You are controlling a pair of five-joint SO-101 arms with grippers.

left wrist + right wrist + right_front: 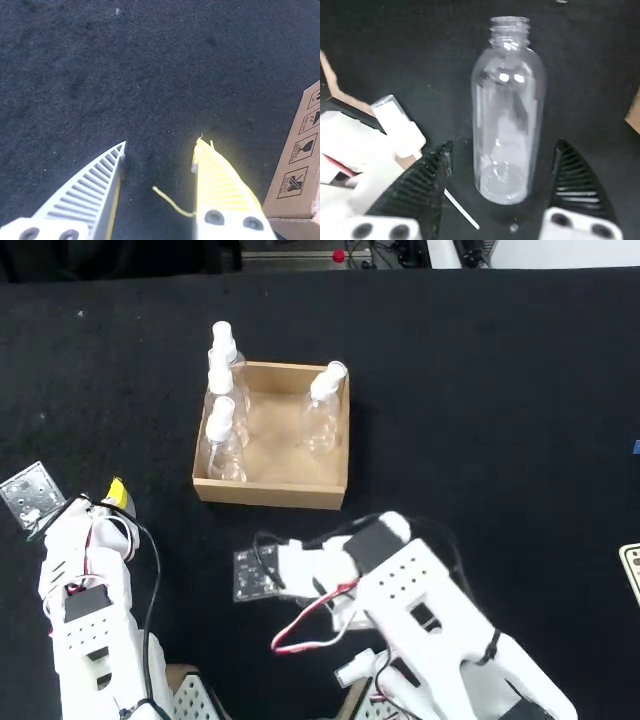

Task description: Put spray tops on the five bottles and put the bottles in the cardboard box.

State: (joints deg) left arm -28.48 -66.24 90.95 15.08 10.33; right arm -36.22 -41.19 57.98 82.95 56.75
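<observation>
Cardboard box (270,490) — four bottles (225,445) inside (spray-topped).

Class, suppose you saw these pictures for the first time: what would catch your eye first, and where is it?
The cardboard box in the middle of the black table stands out first, with four capped bottles upright inside, three along one wall and one by the opposite wall. Then comes the clear bottle with no top, lying between the open fingers of the right gripper, a loose spray top beside it.
</observation>
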